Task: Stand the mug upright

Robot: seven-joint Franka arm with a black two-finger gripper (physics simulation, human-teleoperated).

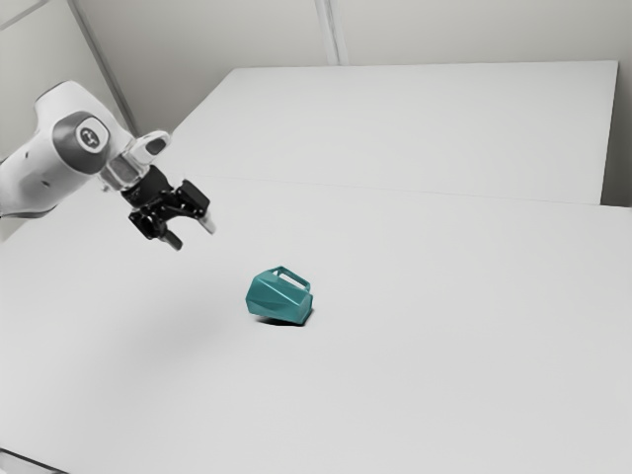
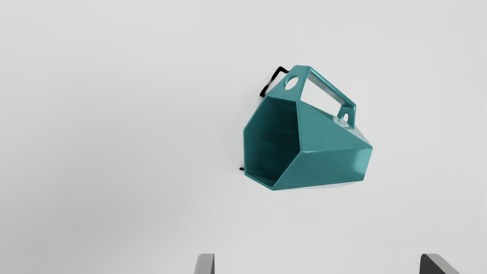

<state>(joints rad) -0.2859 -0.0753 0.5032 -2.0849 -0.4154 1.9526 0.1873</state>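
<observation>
The mug [image 2: 327,163] lies on its side on the white tabletop [image 1: 415,375], handle [image 2: 330,88] up. It sits lower than the claw [image 1: 192,234], apart from it, toward the exterior view's right. The claw's fingers are spread wide.

Side-on exterior view, angled down, wrist view nearer, facing table [image 1: 444,385], mug [image 2: 327,167] in both

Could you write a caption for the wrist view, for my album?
A teal mug lies on its side on a white table, before the open gripper.
</observation>
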